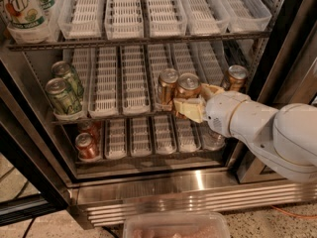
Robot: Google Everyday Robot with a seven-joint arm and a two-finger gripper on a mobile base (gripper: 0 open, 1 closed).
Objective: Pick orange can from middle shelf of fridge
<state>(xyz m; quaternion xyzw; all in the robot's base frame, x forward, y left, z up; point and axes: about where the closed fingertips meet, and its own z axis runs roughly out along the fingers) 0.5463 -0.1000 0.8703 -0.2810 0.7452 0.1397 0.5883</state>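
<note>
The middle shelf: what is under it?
Two red cans at the left of the lowest tier, then white trays. The arm covers its right end. The pincer grips the orange can at the middle shelf.

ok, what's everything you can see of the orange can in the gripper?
The orange can is copper-orange and metallic-looking, with a silver top. It is roughly upright at the front edge of the middle shelf, close beside a matching can. The gripper has its cream jaws closed around the lower body, hiding whether the can rests on the shelf.

Middle shelf [115, 116] bears green cans [62, 96]; the hand [196, 101] clasps the orange can [188, 85] there.
</note>
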